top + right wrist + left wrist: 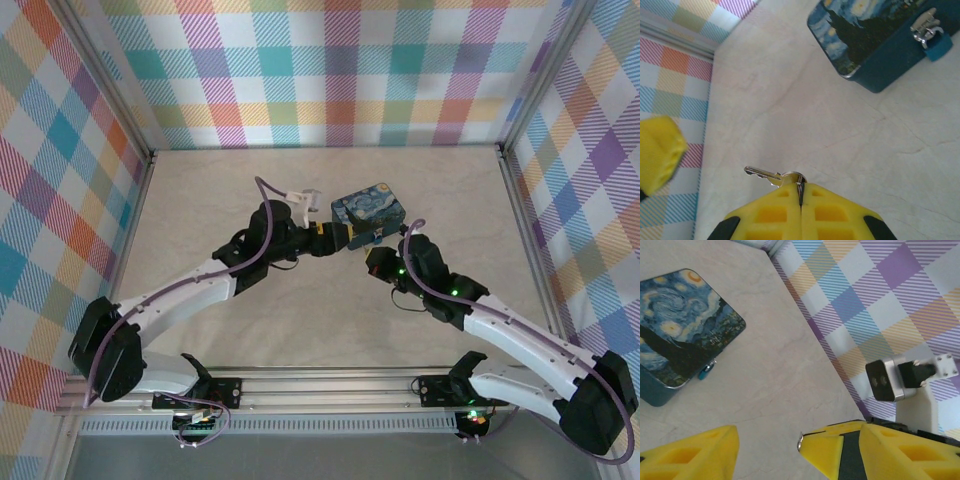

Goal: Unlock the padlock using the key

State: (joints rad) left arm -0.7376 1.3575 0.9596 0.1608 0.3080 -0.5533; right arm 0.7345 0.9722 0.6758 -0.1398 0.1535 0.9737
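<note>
Two grippers, two jobs. My right gripper [801, 189] is closed on the key [766, 174]. The bow is pinched between the yellow pads, and the blade sticks out sideways past the fingertips, free of everything. My left gripper [768, 439] has its fingers [700, 450] apart with nothing between them. It hovers just beside the near left corner of the tin [368, 212].

Location of parts: the tin sits near the middle of the table [200, 200], somewhat toward the far edge. The padlock [938, 48] hangs from the hasp [924, 26] on the tin wall facing the near edge, with its blue body against that wall. The key is near the padlock but not touching it.

Step in hand, as I judge it: present the key to the keyhole.

1. Steady the padlock first. I would have the left fingers take the blue body by its sides, leaving the keyhole face clear. I cannot see the keyhole from any view, so I would find it before committing.
2. Rotate my right wrist until the blade lies along the keyway, then advance.
3. Advance slowly. The hold is on the thin bow alone, and a side load could twist the key in the pads.
4. Turn only once the blade is fully seated.
</note>
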